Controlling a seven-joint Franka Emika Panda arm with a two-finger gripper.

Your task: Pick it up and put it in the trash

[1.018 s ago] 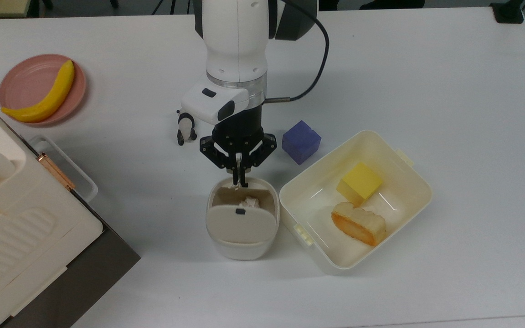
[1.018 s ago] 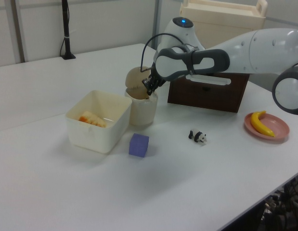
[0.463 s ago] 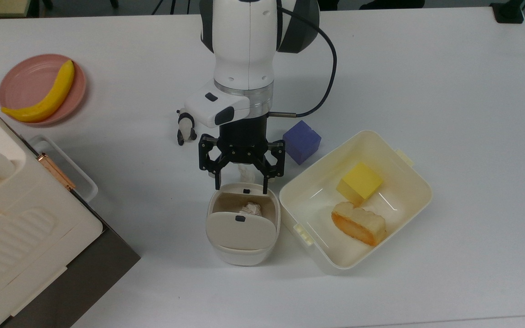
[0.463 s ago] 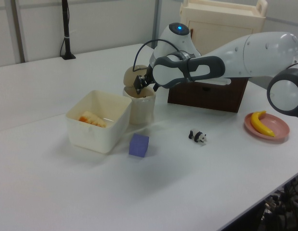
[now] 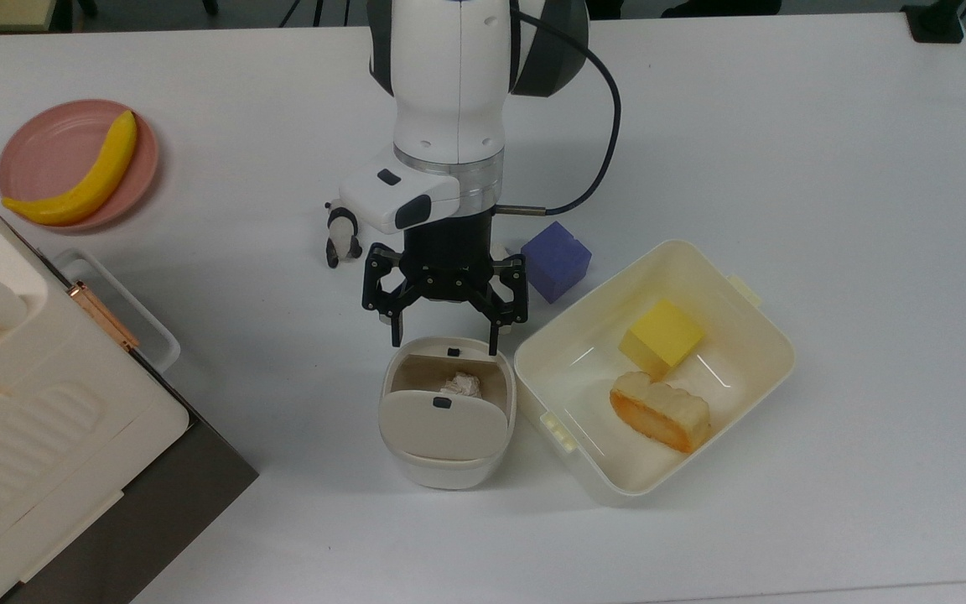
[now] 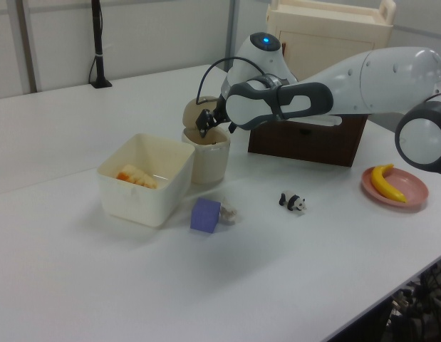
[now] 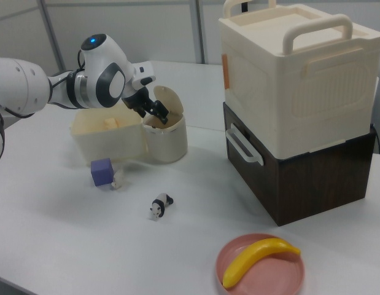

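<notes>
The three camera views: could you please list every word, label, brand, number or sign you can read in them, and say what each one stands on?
None: no readable text shows in any view.
The black tab on the trash bin's flap lid is a plain mark.
The dark buttons on the white camera housing above the gripper carry no lettering.

Arm: the big white arm comes in from the top view's top edge and bends down toward the table.
Wrist: white with a black part below it, and a black cable loops off to the side.
Gripper (image 5: 444,342): points down, its two black fingers (image 5: 395,334) spread wide apart.
Holding: nothing.
</notes>
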